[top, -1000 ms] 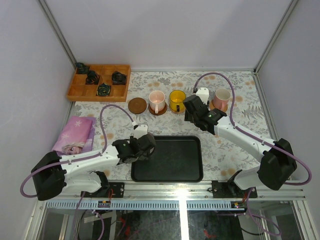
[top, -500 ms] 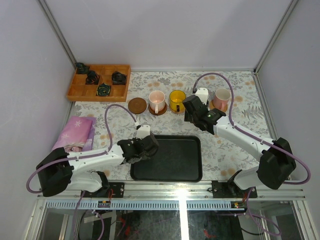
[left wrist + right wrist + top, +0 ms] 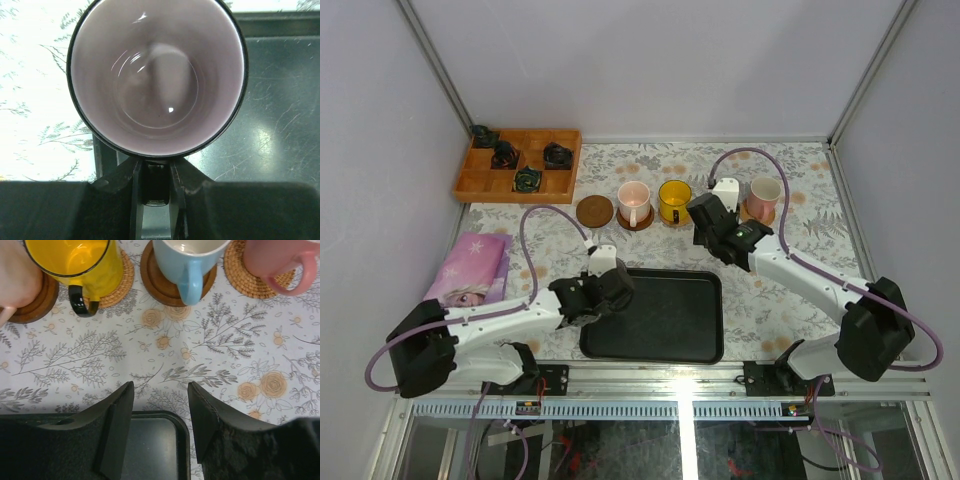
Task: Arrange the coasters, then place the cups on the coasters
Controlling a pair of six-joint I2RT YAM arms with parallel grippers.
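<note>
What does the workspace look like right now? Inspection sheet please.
Surface: floral cloth, black tray at near edge.
Job's things: pale pink cup, yellow cup, blue-handled cup, pink-handled cup in a row on coasters; bare coaster at the left end; mauve cup over the tray's left edge.
Clutter: wooden box holding black objects, pink packet at left.
Grippers: left gripper shut on the mauve cup's handle; right gripper open, holding nothing.
Cables: purple cables, one looped over each arm; no snag seen.
Surroundings: white walls; nothing else seen.
</note>
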